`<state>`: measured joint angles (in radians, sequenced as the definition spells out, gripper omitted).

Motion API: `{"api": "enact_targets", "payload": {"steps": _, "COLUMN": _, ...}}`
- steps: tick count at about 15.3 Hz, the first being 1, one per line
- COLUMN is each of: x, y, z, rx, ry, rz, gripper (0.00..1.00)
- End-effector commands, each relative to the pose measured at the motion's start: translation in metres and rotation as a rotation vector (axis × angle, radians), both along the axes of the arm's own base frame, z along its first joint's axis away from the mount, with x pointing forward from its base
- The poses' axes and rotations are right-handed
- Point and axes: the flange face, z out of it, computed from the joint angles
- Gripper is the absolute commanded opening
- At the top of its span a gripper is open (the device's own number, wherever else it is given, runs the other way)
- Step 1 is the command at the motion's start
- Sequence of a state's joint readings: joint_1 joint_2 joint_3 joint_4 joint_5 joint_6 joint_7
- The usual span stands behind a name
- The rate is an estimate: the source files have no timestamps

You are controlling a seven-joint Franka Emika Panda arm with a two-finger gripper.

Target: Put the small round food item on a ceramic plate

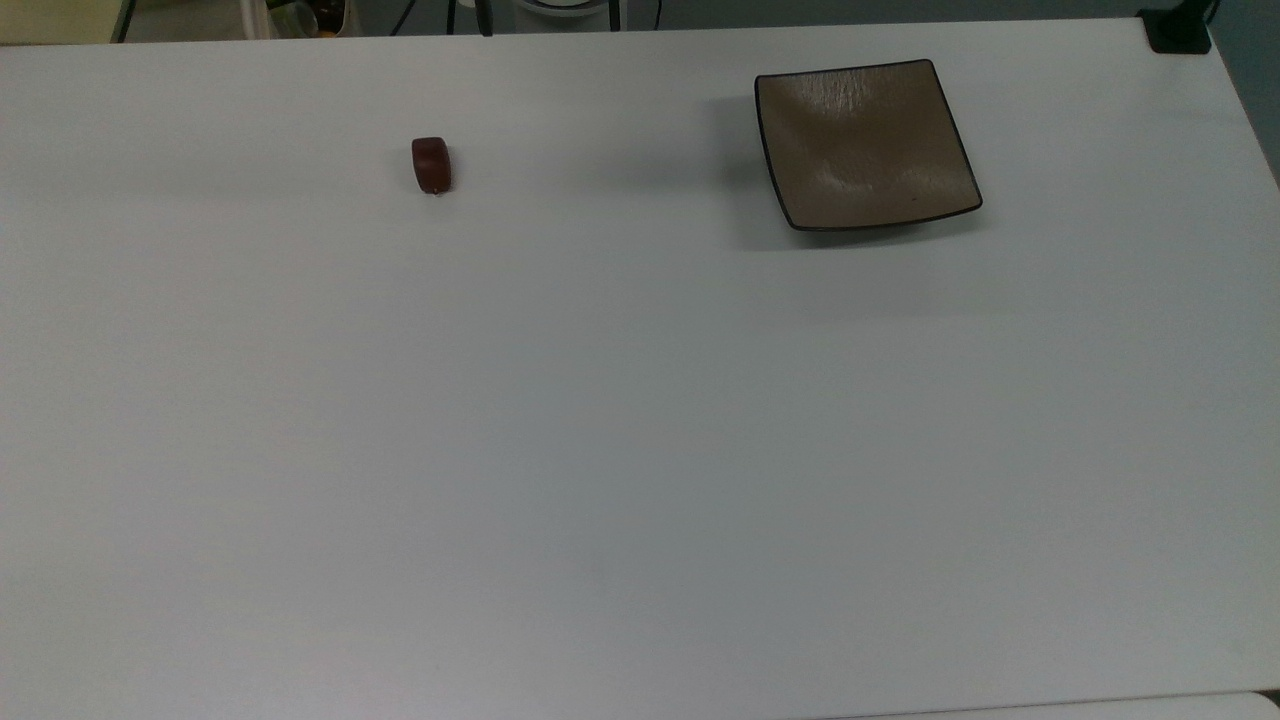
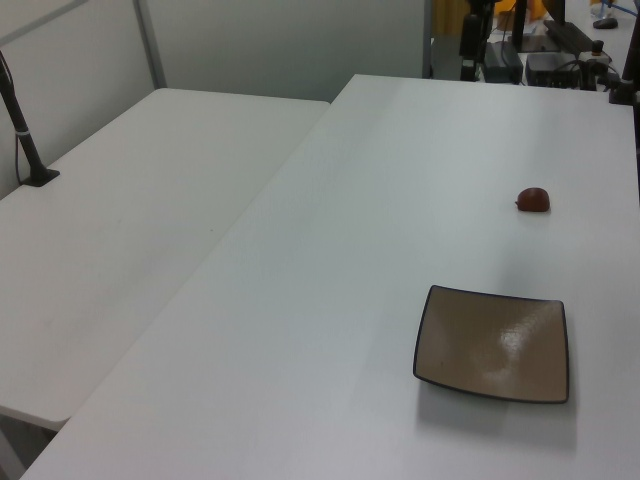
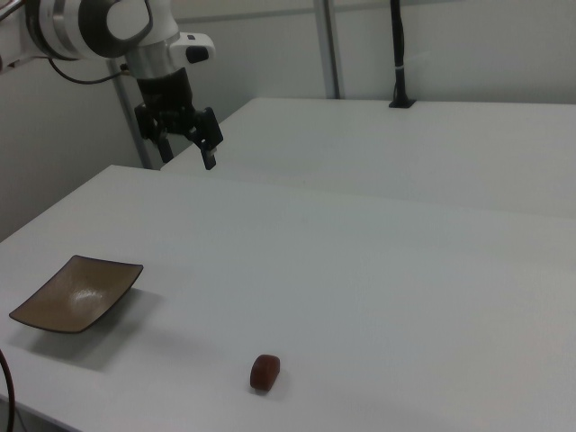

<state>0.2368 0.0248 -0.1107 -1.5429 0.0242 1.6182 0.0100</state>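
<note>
Food item (image 3: 265, 373) on table, gripper (image 3: 187, 154) raised, open

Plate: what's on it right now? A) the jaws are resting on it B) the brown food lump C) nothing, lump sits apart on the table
C: the plate is bare, and the lump lies on the table well off to the top view's left.

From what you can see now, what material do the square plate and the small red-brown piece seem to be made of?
The ceramic plate looks like glazed ceramic: its glossy taupe surface shows light reflections, and a thin dark rim runs around it. The small round food item is smooth, dark reddish-brown and slightly shiny; it could be real food or a plastic replica, which its look leaves open.
</note>
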Motion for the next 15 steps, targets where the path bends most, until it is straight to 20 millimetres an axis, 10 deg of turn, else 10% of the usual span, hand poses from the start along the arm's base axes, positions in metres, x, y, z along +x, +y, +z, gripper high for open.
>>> {"api": "enact_targets", "payload": {"steps": 1, "x": -0.010, "y": 0.001, "z": -0.001, "rx": 0.018, "ry": 0.020, "rz": 0.021, "gripper": 1.00}}
{"api": "enact_targets", "payload": {"steps": 15, "x": -0.009, "y": -0.016, "z": -0.024, "rx": -0.004, "ry": 0.061, "rz": 0.267, "gripper": 1.00}}
